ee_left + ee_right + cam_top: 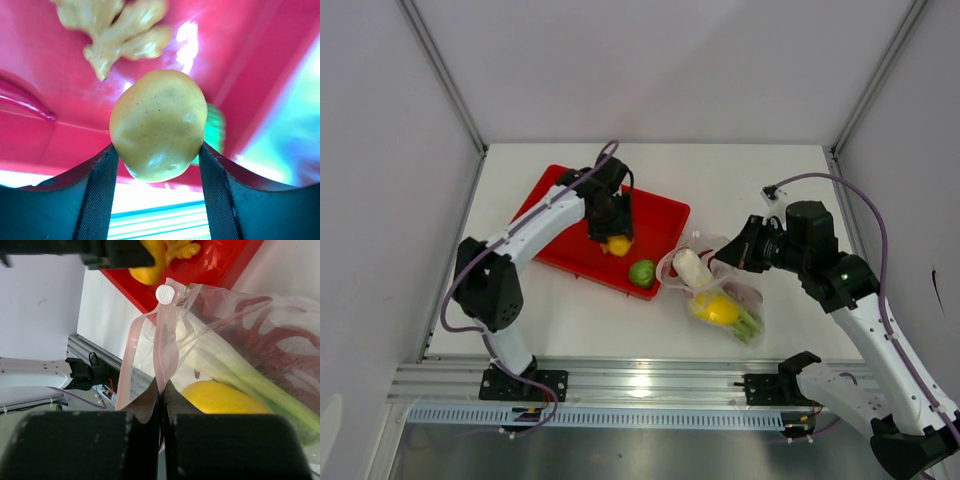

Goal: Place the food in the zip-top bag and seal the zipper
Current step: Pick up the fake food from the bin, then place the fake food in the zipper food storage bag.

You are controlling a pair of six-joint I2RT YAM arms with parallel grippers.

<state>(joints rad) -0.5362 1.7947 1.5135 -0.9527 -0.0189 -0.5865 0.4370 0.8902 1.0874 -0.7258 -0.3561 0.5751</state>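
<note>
The left tool [157, 159] has both pads pressed against the sides of a yellow oval fruit [158, 125], its jaws partly open at the fruit's width, above the floor of the red tray [660, 222]; the fruit is lifted clear. An orange ruffled piece [116, 26] lies just beyond it on the tray, and a green round fruit [642, 272] sits near the tray's near right corner. The right tool [162, 391] is pinched fully closed on the pinkish zipper [165, 350], below its white slider [165, 293]. The zip-top bag [752, 298] lies on the surface [740, 180] just right of the tray, holding the leek [235, 371], a second yellow fruit [225, 397] and red chillies [280, 340].
</note>
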